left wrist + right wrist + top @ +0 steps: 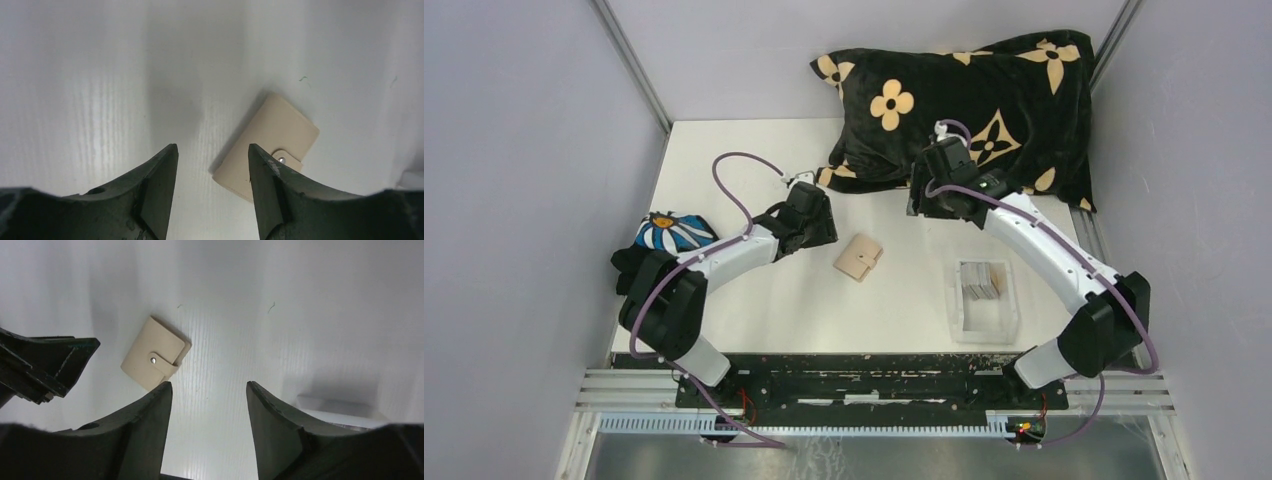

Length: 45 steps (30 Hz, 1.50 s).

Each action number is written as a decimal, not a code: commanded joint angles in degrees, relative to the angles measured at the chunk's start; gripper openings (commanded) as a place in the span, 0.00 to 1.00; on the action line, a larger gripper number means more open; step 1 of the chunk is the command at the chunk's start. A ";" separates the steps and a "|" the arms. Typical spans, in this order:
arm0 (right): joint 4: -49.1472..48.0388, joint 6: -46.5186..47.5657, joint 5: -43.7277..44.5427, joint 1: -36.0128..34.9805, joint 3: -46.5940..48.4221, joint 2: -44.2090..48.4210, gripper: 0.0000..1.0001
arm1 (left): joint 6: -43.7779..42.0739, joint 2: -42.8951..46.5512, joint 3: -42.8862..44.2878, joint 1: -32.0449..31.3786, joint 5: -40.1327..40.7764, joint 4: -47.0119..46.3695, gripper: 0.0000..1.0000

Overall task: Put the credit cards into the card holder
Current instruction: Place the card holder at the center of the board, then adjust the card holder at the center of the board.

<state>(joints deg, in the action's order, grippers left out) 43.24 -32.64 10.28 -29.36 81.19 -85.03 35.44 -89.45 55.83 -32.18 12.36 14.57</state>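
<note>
The tan card holder [858, 257] lies shut on the white table, snap tab fastened. It shows in the left wrist view [270, 140] and in the right wrist view [155, 352]. The credit cards [980, 280] stand in a stack inside a clear plastic box [984, 302] to the right. My left gripper [822, 232] hovers just left of the holder, open and empty [212, 147]. My right gripper [921, 205] hangs behind and right of the holder, open and empty [208, 384]. The cards do not show in either wrist view.
A black pillow with tan flowers [984, 100] lies at the back right, close behind the right wrist. A blue pouch with a white flower [674, 232] sits at the table's left edge. The box's corner [340, 407] shows by the right fingers.
</note>
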 commanded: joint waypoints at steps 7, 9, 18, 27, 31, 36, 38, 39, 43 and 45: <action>-4.73 -5.61 0.40 -7.32 -4.58 -7.47 0.33 | 4.80 -5.61 -3.13 1.27 -8.86 -11.47 0.40; -5.63 -6.14 -0.53 -7.78 -4.80 -9.17 0.19 | 4.81 -6.87 -3.65 1.21 -9.55 -12.04 0.30; -8.10 -6.89 -3.25 -9.40 -4.06 -17.02 0.01 | 6.27 -7.32 -8.54 1.20 -11.30 -14.55 0.21; -9.12 -6.08 -4.24 -9.41 -1.54 -23.76 0.01 | 7.33 -5.30 -13.12 1.16 -13.63 -16.35 0.17; -9.37 -5.68 -4.32 -9.33 0.00 -26.06 0.01 | 7.22 -3.25 -15.00 1.15 -14.05 -16.12 0.17; -9.62 -5.12 -5.20 -9.36 2.64 -29.26 0.01 | 7.51 -0.60 -17.44 1.14 -14.53 -16.08 0.17; -9.60 -4.68 -5.69 -9.31 3.91 -30.54 0.01 | 7.67 0.44 -18.41 1.14 -14.76 -16.06 0.17; -9.35 -4.56 -6.10 -9.32 4.73 -31.45 0.01 | 7.82 0.84 -18.92 1.16 -14.86 -16.11 0.16; -8.94 -4.31 -6.97 -9.36 6.96 -33.21 0.01 | 8.51 2.22 -20.57 0.96 -16.04 -17.03 0.16; -8.82 -4.08 -7.17 -9.31 7.73 -33.96 0.01 | 8.58 2.55 -21.05 0.85 -16.42 -17.46 0.17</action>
<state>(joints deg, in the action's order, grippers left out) 35.07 -37.60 4.10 -38.52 85.62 -118.10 41.65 -88.23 36.58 -31.20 -2.59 -3.55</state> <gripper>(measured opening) 0.014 0.166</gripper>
